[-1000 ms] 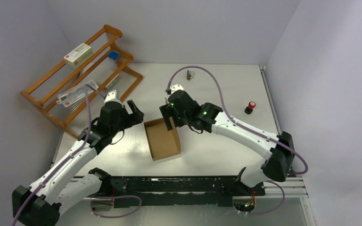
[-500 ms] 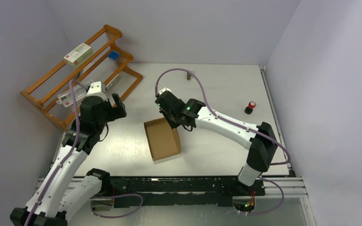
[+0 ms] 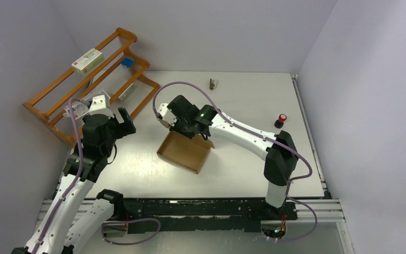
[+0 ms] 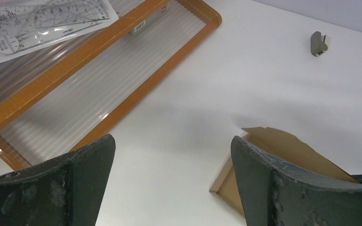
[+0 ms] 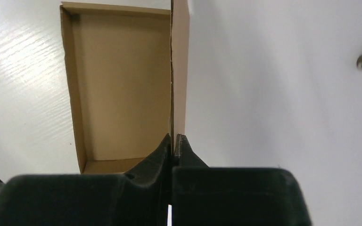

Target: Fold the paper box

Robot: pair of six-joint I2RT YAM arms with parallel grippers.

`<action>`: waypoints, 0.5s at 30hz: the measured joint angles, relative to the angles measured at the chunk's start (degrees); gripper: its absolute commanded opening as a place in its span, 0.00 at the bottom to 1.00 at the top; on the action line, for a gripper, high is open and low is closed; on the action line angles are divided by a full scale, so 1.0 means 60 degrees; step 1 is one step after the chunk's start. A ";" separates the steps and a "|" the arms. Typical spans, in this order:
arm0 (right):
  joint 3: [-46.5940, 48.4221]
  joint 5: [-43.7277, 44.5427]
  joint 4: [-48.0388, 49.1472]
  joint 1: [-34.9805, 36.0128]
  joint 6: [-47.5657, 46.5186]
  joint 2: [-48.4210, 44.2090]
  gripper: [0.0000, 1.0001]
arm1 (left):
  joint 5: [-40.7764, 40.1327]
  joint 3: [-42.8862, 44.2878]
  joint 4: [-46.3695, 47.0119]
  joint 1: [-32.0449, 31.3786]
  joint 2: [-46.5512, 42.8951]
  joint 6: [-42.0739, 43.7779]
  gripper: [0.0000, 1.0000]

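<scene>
The right gripper [image 5: 173, 139] is pinching a wall of the paper box [image 5: 122, 84], its jaws squeezed tight. The left gripper [image 4: 172, 141] is holding nothing, its jaws gaping wide.

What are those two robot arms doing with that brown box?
They are folding a paper box out of brown cardboard. It already looks like a shallow open tray on the white table. The right gripper is shut on one of the box's side walls, pinching the thin edge. The left gripper is open and holds nothing; it hangs off to the side near the wooden rack, not touching the box.
</scene>
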 measured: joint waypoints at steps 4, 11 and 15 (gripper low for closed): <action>0.0033 -0.1249 0.0270 -0.0277 -0.1807 0.0036 0.00 | -0.0011 -0.0011 0.0000 0.0000 -0.0022 0.0007 0.96; 0.1690 -0.3552 -0.0408 -0.1162 -0.4146 0.1177 0.02 | 0.0193 -0.0091 0.0015 0.0000 -0.0022 0.0189 0.96; 0.2197 -0.4302 -0.0692 -0.1596 -0.4881 0.1606 0.14 | 0.0627 -0.0178 0.0073 0.0000 0.0036 0.0492 0.96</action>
